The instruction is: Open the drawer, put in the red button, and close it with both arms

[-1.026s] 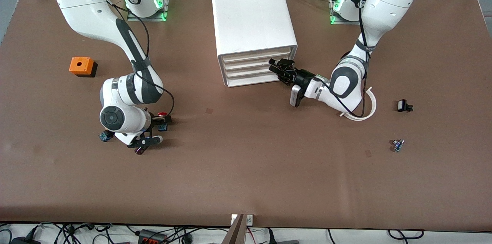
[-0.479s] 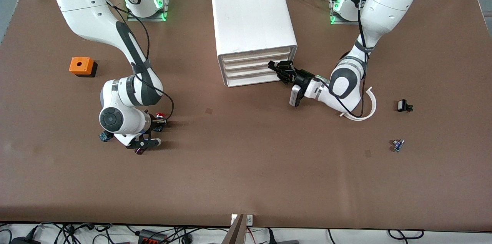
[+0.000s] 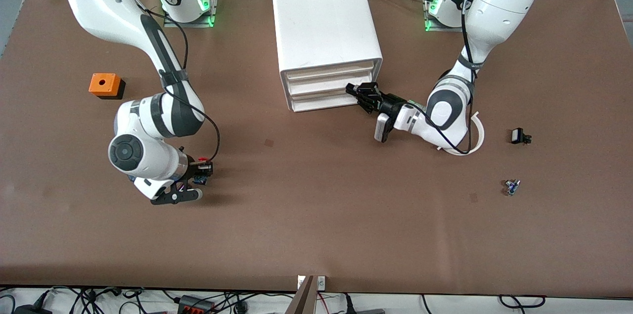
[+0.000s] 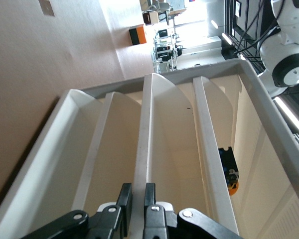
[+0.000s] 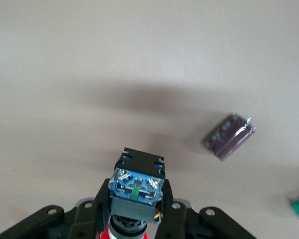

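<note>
— Where was the small push-button switch with the red cap, black body and blue base (image 5: 135,191) at that moment?

— Gripped in the right arm's black two-finger gripper (image 3: 198,170), lifted clear of the brown counter (image 3: 316,215) toward the right arm's end. The jaws were clenched on its black body, blue base pointing away from the wrist. Under it, in the right wrist view, a small dark maroon cylinder (image 5: 229,136) lay on the counter, apart from the switch.

— And the other gripper?

— The left arm's black gripper (image 3: 359,93) was at the front of the white plastic drawer cabinet (image 3: 324,22), level with its middle drawer (image 3: 326,86). Its wrist view showed the two fingertips (image 4: 149,191) pinched on a thin white edge of the drawer fronts.

— Anything else lying about?

— An orange cube with a hole in its top (image 3: 105,84) sat toward the right arm's end, farther from the front camera than the right gripper. Toward the left arm's end were a white curved plastic strip (image 3: 475,138), partly under the arm, a small black part (image 3: 519,136), and nearer the camera a tiny blue-and-grey part (image 3: 512,186).

— Any readable writing or labels?

— None could be made out.
</note>
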